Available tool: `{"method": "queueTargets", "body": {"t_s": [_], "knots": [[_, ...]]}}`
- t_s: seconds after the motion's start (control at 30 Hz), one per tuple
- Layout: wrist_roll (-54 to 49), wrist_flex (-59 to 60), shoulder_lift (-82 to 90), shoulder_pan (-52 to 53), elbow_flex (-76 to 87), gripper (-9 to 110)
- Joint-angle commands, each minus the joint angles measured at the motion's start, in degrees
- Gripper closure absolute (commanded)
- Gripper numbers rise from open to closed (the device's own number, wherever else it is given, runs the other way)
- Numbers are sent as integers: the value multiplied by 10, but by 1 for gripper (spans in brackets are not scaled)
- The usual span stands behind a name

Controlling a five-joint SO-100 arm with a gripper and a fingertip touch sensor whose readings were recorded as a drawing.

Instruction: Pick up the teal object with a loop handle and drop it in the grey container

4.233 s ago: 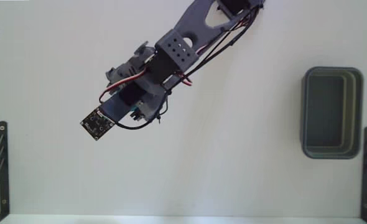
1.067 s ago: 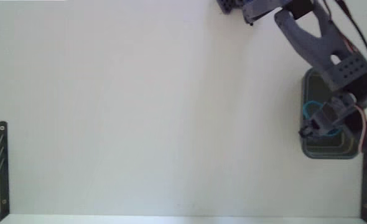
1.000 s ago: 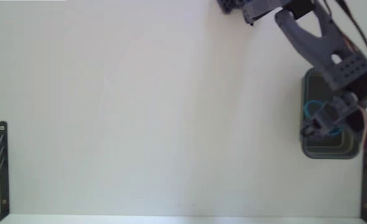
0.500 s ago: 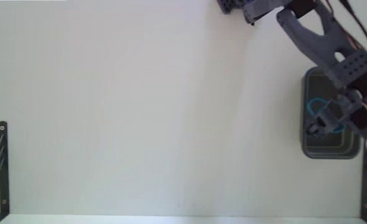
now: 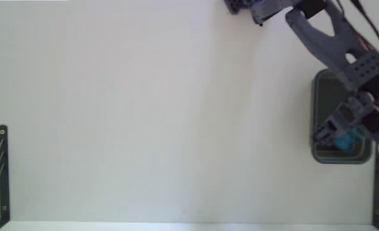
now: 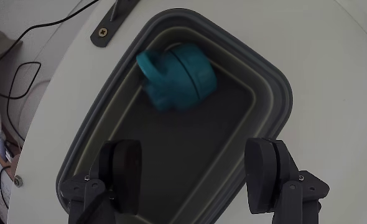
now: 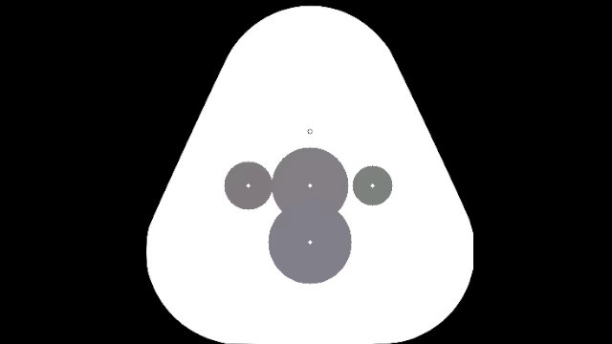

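Inside grey container point(image 6: 277, 99), teal object point(image 6: 177, 78), fingers point(image 6: 126, 171) spread above

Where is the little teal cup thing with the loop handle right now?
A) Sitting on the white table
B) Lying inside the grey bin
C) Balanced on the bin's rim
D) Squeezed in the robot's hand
B: in the wrist view the small teal plastic cup with a loop handle lies inside the rectangular blue-grey plastic bin, and the hand above it is open and empty.
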Motion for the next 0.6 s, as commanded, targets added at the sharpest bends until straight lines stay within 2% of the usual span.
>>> {"method": "queueTargets", "body": {"t_s": [0.0,0.57], "knots": [[3,10,74,-9,-24,-9],[3,10,78,-6,-20,-9]]}}
